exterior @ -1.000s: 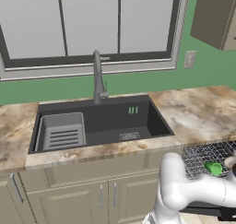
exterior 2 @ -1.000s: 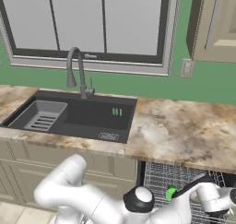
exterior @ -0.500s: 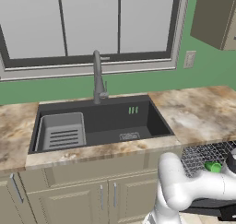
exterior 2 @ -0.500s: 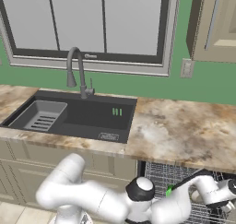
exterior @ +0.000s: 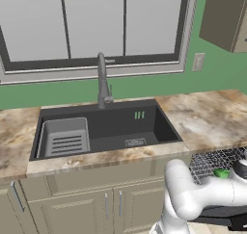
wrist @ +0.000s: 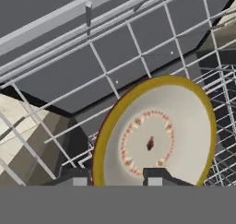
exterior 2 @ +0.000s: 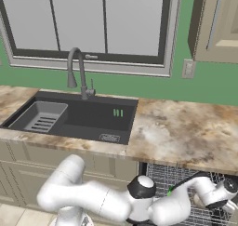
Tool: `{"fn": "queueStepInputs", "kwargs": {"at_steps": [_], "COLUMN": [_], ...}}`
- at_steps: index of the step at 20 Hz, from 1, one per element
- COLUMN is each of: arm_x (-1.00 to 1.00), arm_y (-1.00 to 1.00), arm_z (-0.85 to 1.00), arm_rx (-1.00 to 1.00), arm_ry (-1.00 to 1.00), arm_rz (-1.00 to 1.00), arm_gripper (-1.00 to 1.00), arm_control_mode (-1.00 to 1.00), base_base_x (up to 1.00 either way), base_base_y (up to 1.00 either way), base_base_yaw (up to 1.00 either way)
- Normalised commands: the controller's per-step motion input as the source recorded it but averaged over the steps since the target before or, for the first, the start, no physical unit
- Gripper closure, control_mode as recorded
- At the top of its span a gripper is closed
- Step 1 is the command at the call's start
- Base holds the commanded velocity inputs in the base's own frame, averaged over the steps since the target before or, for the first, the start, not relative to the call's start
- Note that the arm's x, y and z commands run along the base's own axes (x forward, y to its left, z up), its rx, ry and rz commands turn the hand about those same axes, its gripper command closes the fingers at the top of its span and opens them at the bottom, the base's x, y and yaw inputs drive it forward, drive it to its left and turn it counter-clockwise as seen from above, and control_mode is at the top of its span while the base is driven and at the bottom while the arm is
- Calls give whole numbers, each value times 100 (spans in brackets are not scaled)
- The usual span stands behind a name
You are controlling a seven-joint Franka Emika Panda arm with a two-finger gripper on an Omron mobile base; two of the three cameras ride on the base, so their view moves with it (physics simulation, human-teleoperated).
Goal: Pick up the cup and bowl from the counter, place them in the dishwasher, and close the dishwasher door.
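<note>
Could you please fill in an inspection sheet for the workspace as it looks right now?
Surface: counter, marbled, with a dark sink cut in.
Job's things: green cup in the dishwasher rack; bowl in the hand view, over the rack wires, just beyond the fingertips.
Clutter: grey drainer in the sink.
Grippers: gripper at the bowl; grip cannot be told.
Cables: nothing seen.
Surroundings: faucet, window, green wall, outlet, beige cabinets.

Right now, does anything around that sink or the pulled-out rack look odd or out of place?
Nothing looks spilled or broken. The bowl sits tilted in the wire dish rack, right at the fingers, and the green cup is already in the rack too.
</note>
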Motion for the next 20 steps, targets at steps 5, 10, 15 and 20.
{"fn": "queueStepInputs", "kwargs": {"at_steps": [5,10,15,20], "arm_x": [-14,-56,-88,-57], "arm_y": [0,0,2,24], "arm_z": [-73,-12,4,9], "arm_rx": [-6,-6,-2,-4], "arm_ry": [-8,-19,-27,-22], "arm_rz": [8,7,9,9], "arm_gripper": [-100,-100,-100,-100], "arm_control_mode": [-100,-100,-100,-100], "base_base_x": [0,0,0,0], "base_base_y": [0,0,0,0], "base_base_yaw": [0,0,0,0]}}
